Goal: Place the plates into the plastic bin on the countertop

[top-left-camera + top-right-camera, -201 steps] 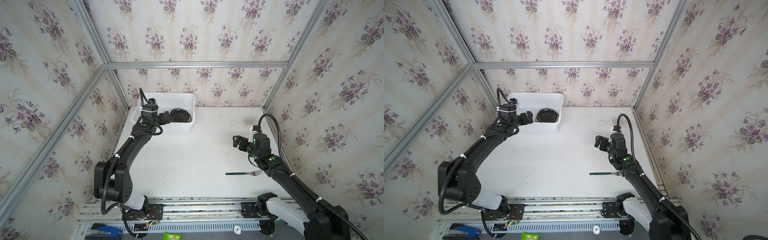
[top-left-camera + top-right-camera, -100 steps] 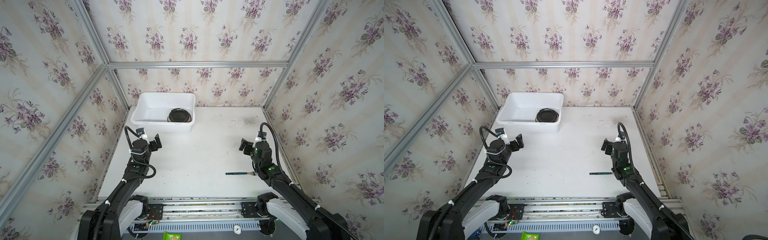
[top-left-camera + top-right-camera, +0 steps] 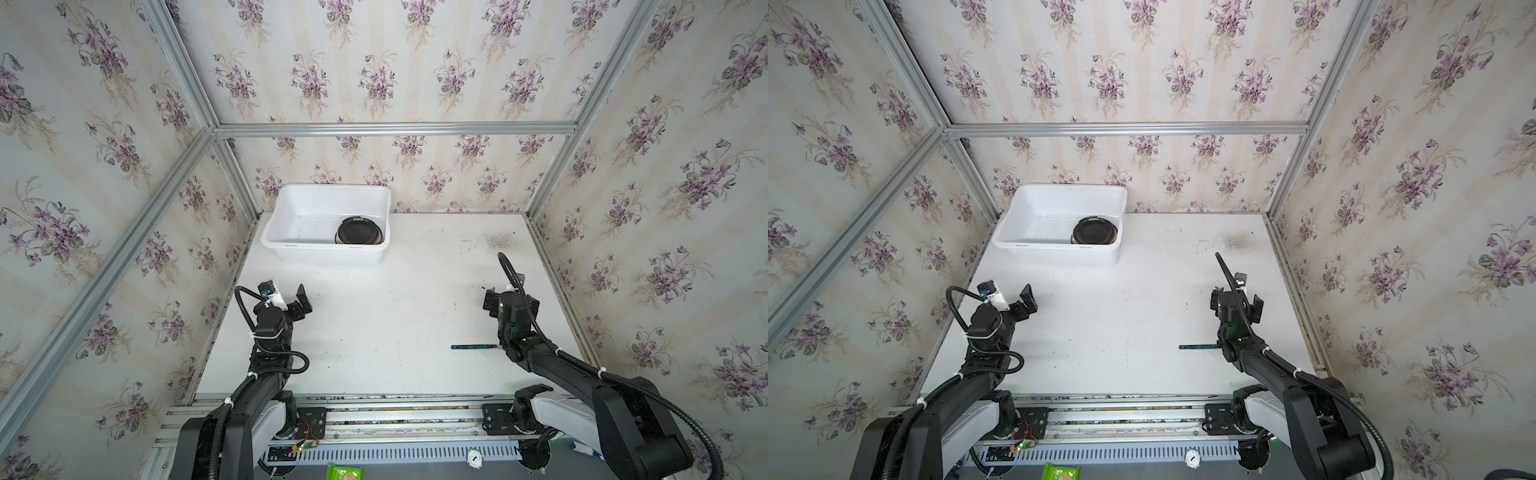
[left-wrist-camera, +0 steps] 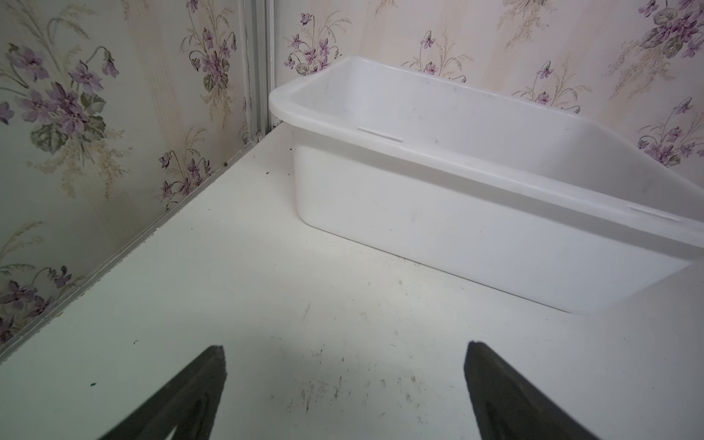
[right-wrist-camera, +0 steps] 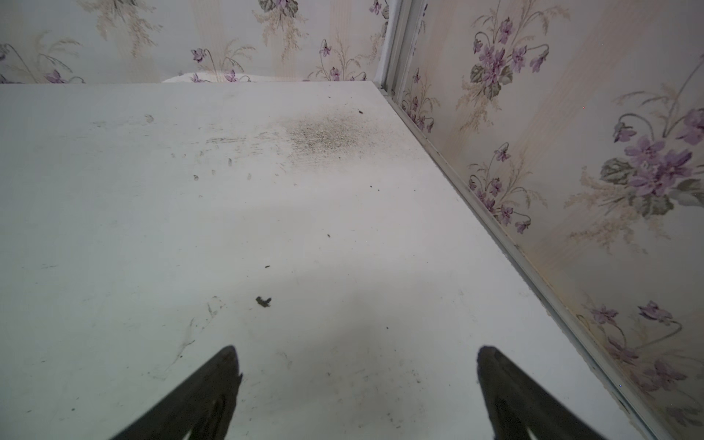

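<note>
One black plate shows on top of a low stack in the right near corner of the white bin, which stands at the far left of the countertop. Under this plate I see only thin pale edges, and the near wall of the bin covers the lower part, so how many plates are there I cannot tell. In the left wrist view the wall of the bin hides the plates fully, and one end of the bin is cut off by the frame. The left gripper hangs over the countertop in front of the bin, its jaws wide apart and gripping nothing. The right gripper is the same, spread wide and empty, near the right edge. Both wrist views show only the dark fingertips. A fork lies by the right arm, which hides its head
</note>
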Robot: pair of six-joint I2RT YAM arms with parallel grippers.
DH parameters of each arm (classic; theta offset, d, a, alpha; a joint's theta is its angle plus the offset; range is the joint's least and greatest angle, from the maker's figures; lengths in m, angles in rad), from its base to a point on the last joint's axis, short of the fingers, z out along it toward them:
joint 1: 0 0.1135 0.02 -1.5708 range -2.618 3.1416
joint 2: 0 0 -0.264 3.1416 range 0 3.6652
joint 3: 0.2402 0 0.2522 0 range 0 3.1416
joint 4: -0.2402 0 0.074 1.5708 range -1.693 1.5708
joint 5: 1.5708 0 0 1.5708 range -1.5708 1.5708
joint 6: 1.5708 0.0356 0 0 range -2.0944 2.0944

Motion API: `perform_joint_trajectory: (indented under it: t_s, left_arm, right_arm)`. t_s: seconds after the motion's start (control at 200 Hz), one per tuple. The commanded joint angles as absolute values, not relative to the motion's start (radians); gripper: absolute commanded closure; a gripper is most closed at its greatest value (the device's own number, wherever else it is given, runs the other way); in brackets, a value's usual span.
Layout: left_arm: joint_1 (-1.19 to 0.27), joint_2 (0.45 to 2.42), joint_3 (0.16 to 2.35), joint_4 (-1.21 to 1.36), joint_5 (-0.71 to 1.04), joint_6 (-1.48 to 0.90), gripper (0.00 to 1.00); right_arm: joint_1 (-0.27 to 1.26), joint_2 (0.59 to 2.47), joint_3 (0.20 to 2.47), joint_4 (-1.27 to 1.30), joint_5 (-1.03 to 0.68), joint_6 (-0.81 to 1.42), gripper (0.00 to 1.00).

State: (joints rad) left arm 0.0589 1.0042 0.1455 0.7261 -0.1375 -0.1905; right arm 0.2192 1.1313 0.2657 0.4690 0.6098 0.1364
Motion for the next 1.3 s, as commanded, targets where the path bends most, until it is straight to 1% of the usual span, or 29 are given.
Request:
perform_joint_trajectory:
  t_s: [0.0, 0.155, 0.26, 0.335, 0.41, 0.475, 0.54, 0.605, 0.68, 0.75, 0.77, 0.82, 0.855, 0.895, 0.935, 0.975, 1.04, 1.124, 1.234, 1.269, 1.294]
  left_arm:
    - [0.064, 1.041, 0.175, 0.811, -0.125, -0.2, 0.0]
    - [0.064, 1.085, 0.24, 0.731, -0.134, -0.202, 0.0]
    - [0.064, 1.111, 0.275, 0.706, -0.166, -0.188, 0.0]
    - [0.066, 1.14, 0.277, 0.758, -0.172, -0.148, 0.0]
    - [0.066, 1.209, 0.251, 0.906, -0.166, -0.13, 0.0]
    - [0.064, 1.184, 0.287, 0.794, -0.127, -0.12, 0.0]
    - [0.065, 1.21, 0.272, 0.867, -0.106, -0.106, 0.0]
    - [0.059, 1.197, 0.273, 0.839, -0.073, -0.087, 0.0]
    - [0.028, 1.221, 0.218, 0.967, -0.083, -0.053, 0.0]
    - [0.024, 1.358, 0.201, 1.153, -0.05, -0.028, 0.0]
    - [0.023, 1.352, 0.212, 1.12, -0.038, -0.022, 0.0]
    - [0.02, 1.295, 0.265, 0.925, -0.038, -0.025, 0.0]
    - [0.008, 1.314, 0.265, 0.956, -0.055, -0.016, 0.0]
    - [-0.004, 1.341, 0.259, 1.013, -0.057, 0.004, 0.0]
    - [-0.007, 1.328, 0.272, 0.966, -0.054, 0.005, 0.0]
    - [-0.008, 1.313, 0.288, 0.907, -0.056, 0.005, 0.0]
    - [-0.013, 1.327, 0.278, 0.953, -0.064, 0.011, 0.0]
    - [-0.015, 1.319, 0.284, 0.927, -0.067, 0.01, 0.0]
    - [-0.016, 1.323, 0.291, 0.919, -0.056, 0.017, 0.0]
    - [-0.017, 1.322, 0.291, 0.917, -0.055, 0.017, 0.0]
    - [-0.017, 1.323, 0.291, 0.917, -0.057, 0.017, 0.0]
  right_arm:
    - [0.218, 1.163, 0.253, 0.662, 0.659, 0.114, 0.01]
    - [0.216, 1.215, 0.214, 0.839, 0.666, 0.076, 0.01]
    - [0.213, 1.248, 0.209, 0.893, 0.673, 0.07, 0.01]
    - [0.212, 1.274, 0.223, 0.925, 0.672, 0.051, 0.01]
    - [0.212, 1.287, 0.233, 0.93, 0.67, 0.029, 0.01]
    - [0.212, 1.296, 0.213, 0.988, 0.679, 0.015, 0.01]
    - [0.203, 1.305, 0.19, 1.049, 0.686, 0.013, 0.01]
    - [0.196, 1.305, 0.181, 1.062, 0.678, 0.012, 0.01]
    - [0.185, 1.321, 0.179, 1.084, 0.663, 0.012, 0.01]
    - [0.174, 1.379, 0.161, 1.176, 0.656, 0.013, 0.01]
    - [0.17, 1.4, 0.158, 1.211, 0.657, 0.015, 0.0]
    - [0.156, 1.479, 0.159, 1.313, 0.659, 0.011, 0.01]
    - [0.157, 1.517, 0.159, 1.373, 0.661, -0.014, 0.01]
    - [0.162, 1.493, 0.16, 1.33, 0.656, -0.009, 0.0]
    - [0.156, 1.443, 0.173, 1.225, 0.642, 0.018, 0.0]
    - [0.135, 1.416, 0.198, 1.132, 0.6, 0.039, 0.0]
    - [0.088, 1.421, 0.243, 1.051, 0.505, 0.059, 0.0]
    - [0.07, 1.425, 0.316, 0.912, 0.404, 0.049, 0.0]
    - [0.061, 1.521, 0.356, 0.911, 0.202, -0.013, 0.0]
    - [0.066, 1.582, 0.349, 1.042, 0.192, -0.052, 0.0]
    - [0.071, 1.554, 0.347, 1.014, 0.188, -0.051, 0.0]
